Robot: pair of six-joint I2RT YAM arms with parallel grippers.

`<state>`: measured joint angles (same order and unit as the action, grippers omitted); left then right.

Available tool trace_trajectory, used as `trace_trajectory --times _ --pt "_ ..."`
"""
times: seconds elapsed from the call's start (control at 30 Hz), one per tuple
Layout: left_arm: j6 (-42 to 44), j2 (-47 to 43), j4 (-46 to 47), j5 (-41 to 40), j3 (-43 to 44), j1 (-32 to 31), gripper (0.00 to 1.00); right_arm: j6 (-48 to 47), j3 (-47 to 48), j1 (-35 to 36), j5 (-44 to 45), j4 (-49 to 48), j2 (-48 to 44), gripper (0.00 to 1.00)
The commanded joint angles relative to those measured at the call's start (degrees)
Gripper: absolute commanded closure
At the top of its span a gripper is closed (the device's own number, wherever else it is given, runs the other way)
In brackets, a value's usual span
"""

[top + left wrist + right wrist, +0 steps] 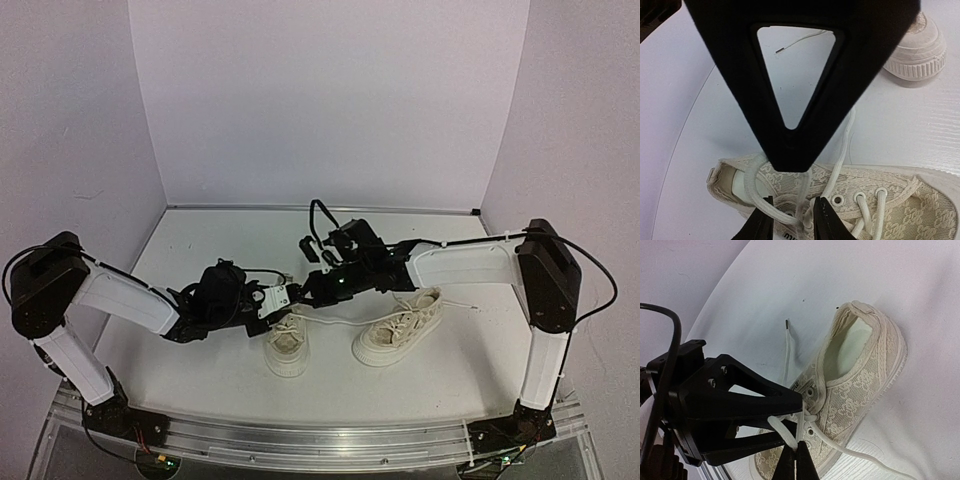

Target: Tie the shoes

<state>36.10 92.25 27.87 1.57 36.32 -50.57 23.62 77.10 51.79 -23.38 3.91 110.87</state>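
Two cream lace-patterned shoes sit on the white table, the left shoe and the right shoe. Both grippers meet over the left shoe's top eyelets. My right gripper is shut on a loop of white lace. Its black finger fills much of the left wrist view. My left gripper is partly open, its jaws straddling lace strands without pinching them. One loose lace tip lies on the table.
The right shoe's toe shows in the left wrist view, close by. A long lace trails across the table between the shoes. White walls enclose the table at the back and sides, and a metal rail runs along the near edge.
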Motion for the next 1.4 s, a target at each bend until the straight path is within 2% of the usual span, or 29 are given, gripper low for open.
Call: trace_trajectory --times 0.0,0.37,0.47,0.83,0.87,0.93,0.97,1.07,1.17,1.3,1.37 --pt "0.4 0.15 5.32 -3.73 0.03 -0.28 0.68 0.18 -0.51 -0.2 0.54 -0.3 -2.7 1.0" --pt "4.65 3.18 7.02 -7.6 0.11 -3.82 0.6 1.24 -0.75 -0.37 1.17 -0.32 -2.41 1.0" --pt "5.02 4.6 7.78 -8.61 0.65 -4.35 0.65 1.29 -0.81 -0.46 0.95 -0.28 -2.39 1.0" --pt "2.94 5.04 10.67 -11.09 -0.17 -4.45 0.93 1.47 -1.17 -0.89 -0.27 -0.3 -2.64 1.0" --pt "2.84 5.12 10.67 -10.77 -0.2 -4.45 0.96 1.58 -1.25 -1.0 -0.69 -0.38 -2.81 0.94" --pt "2.47 5.29 11.09 -10.21 -0.41 -4.45 1.0 1.69 -2.13 -1.49 -1.0 -0.38 -3.89 0.73" --pt "2.31 5.38 11.38 -10.04 -0.57 -4.44 1.0 1.61 -2.78 -1.75 -0.83 -0.32 -4.71 0.66" --pt "1.9 5.49 11.89 -9.7 -0.92 -4.45 1.0 1.17 -5.63 -4.17 -0.53 0.02 -8.1 0.59" --pt "1.61 5.41 12.5 -9.41 -1.2 -4.41 1.0 -0.2 -8.49 -6.6 -0.92 1.44 -10.9 0.58" --pt "1.5 5.74 12.54 -9.03 -1.07 -4.38 1.0 -4.82 -8.97 -7.85 1.71 7.99 -12.49 0.5" --pt "1.43 5.87 12.72 -8.91 -1.07 -4.42 1.0 -7.66 -8.43 -7.93 3.92 12.36 -12.81 0.5"
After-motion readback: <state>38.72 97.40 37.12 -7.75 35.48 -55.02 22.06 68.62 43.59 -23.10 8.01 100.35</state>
